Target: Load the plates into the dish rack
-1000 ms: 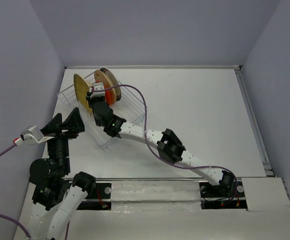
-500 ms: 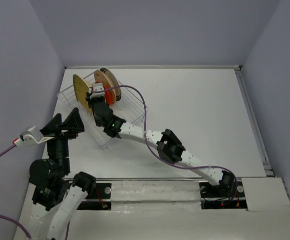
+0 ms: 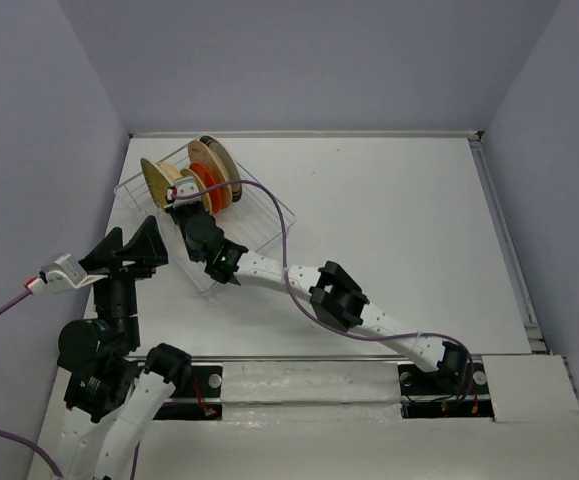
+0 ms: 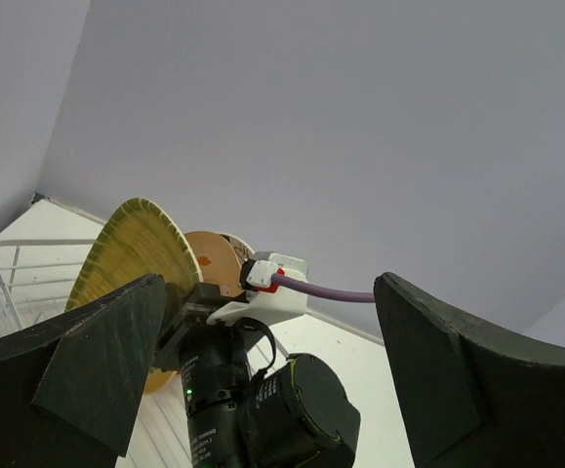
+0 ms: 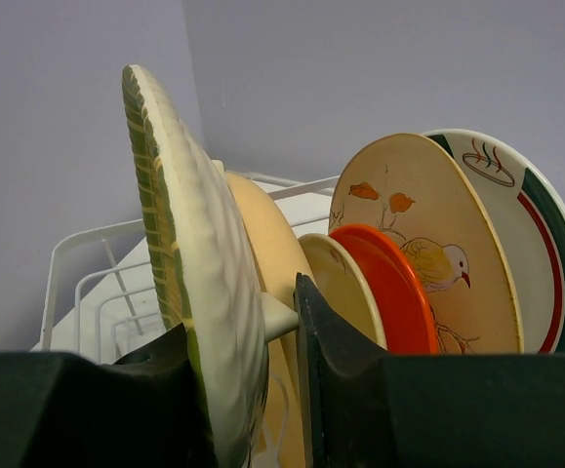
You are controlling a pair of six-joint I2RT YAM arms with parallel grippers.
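Note:
The white wire dish rack [image 3: 259, 215] stands at the table's back left. Several plates stand on edge in it: a tan one [image 5: 262, 244], a small cream one [image 5: 345, 283], an orange-red one [image 5: 404, 292], a bird-painted cream one [image 5: 423, 205] and a white green-rimmed one [image 5: 550, 244]. My right gripper [image 3: 176, 197] is shut on the yellow woven-look plate [image 3: 155, 181], holding it upright at the rack's left end, beside the tan plate; in the right wrist view the plate [image 5: 180, 253] sits between the fingers. My left gripper [image 3: 131, 250] is open and empty, raised left of the rack.
The right arm [image 3: 339, 300] stretches diagonally across the table to the rack, its purple cable [image 3: 284, 230] looping over the rack's right side. Grey walls [image 3: 29, 150] close in the table on the left, back and right.
My right gripper has carried the yellow plate a little left and lower, toward the rack's left end. The left arm has not moved.

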